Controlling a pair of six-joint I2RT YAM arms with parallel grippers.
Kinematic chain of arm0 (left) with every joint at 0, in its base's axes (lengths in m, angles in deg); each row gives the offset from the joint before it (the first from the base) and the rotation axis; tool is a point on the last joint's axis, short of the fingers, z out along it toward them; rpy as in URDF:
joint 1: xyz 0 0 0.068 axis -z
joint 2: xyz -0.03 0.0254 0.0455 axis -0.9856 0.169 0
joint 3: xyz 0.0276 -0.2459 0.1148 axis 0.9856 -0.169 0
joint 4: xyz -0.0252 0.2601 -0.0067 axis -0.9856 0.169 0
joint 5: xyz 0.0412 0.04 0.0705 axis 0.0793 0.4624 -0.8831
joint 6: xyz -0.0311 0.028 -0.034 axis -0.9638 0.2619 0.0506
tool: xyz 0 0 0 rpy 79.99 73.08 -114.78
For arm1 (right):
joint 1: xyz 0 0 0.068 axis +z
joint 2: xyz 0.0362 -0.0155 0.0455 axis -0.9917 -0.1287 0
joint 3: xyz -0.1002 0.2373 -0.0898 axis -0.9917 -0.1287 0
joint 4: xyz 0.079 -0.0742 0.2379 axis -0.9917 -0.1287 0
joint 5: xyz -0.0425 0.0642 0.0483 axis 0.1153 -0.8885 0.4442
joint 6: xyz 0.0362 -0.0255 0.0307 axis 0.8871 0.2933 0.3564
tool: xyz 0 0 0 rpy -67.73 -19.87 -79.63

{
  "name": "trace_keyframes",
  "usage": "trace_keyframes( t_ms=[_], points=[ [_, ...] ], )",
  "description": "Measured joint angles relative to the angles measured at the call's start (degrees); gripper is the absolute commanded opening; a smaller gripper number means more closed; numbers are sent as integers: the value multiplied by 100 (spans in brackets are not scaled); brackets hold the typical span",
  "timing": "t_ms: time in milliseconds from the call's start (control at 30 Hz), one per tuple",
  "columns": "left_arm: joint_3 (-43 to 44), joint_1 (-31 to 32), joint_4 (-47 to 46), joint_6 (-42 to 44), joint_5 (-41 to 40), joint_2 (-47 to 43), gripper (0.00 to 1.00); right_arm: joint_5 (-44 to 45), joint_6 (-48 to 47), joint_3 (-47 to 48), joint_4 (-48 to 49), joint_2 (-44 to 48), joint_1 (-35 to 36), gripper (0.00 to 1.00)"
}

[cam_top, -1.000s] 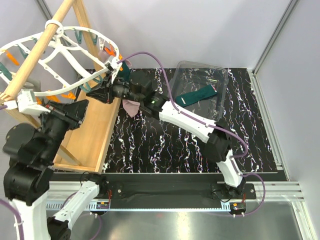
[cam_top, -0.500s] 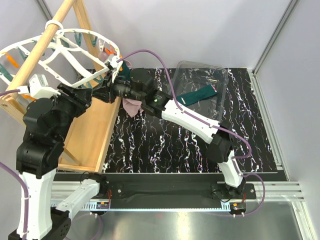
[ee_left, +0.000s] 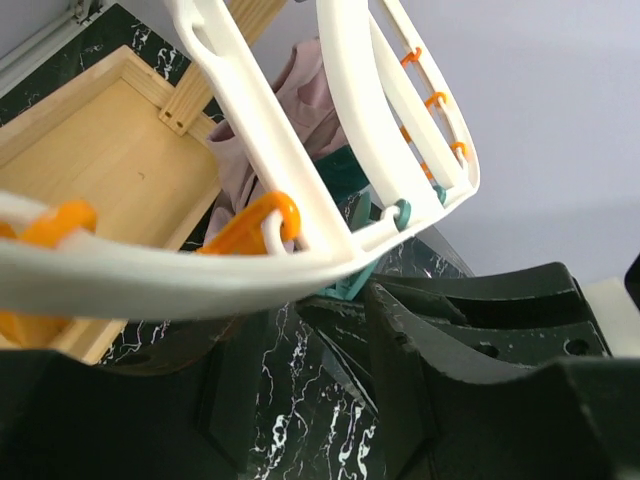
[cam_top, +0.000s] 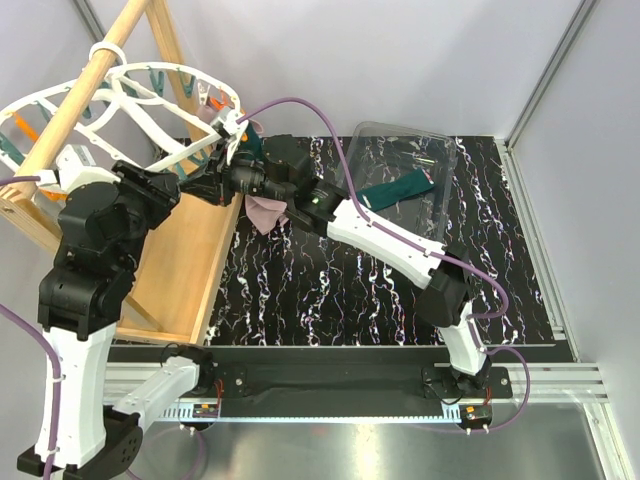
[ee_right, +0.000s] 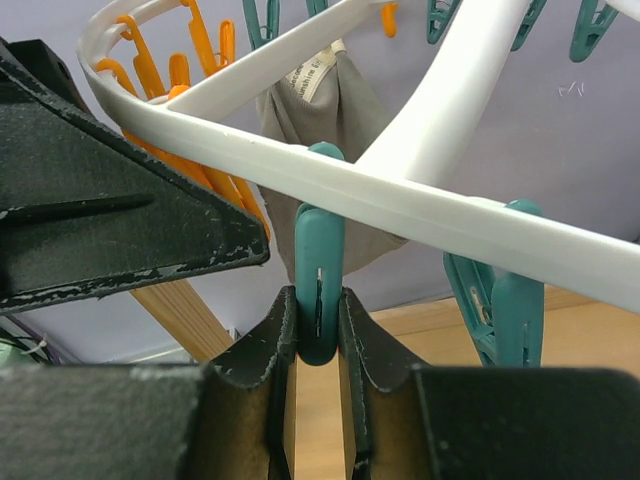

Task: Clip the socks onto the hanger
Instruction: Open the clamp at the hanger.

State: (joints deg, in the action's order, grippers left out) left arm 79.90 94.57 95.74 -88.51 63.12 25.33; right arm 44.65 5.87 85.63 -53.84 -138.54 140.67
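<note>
Right hand point(ee_right: 318, 330) is clamped on a teal peg point(ee_right: 318, 260) dangling from the rim of the white hanger point(ee_right: 400, 205), up over the far left corner of the table point(cam_top: 330, 290). Left hand point(ee_left: 315, 350) sits just under that rim, fingers apart, gripping nothing. One teal sock point(cam_top: 248, 148) is bunched right beside the right hand. The other sock point(cam_top: 395, 192) lies in the clear tub point(cam_top: 440, 170) near the far edge.

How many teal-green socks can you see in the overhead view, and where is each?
2. One sock lies inside the clear plastic container on the table; the second sock sits at the white clip hanger's rim, next to the mauve cloth. More may be hidden.
</note>
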Motion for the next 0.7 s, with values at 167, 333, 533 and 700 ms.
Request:
trace_keyframes(
  t_ms=[167, 333, 533, 700],
  points=[
    [-22, 0, -177, 24, -35, 76, 48, -24, 0, -13, 0, 20, 0, 0],
    [-186, 0, -389, 74, -31, 48, 64, -24, 0, -15, -2, 20, -2, 0],
    [-192, 0, -411, 87, -42, 92, 65, -37, 57, -87, 52, 39, -2, 0],
    [-192, 7, -407, 109, -76, 146, 52, -31, 103, -149, 118, 50, -7, 0]
  ],
)
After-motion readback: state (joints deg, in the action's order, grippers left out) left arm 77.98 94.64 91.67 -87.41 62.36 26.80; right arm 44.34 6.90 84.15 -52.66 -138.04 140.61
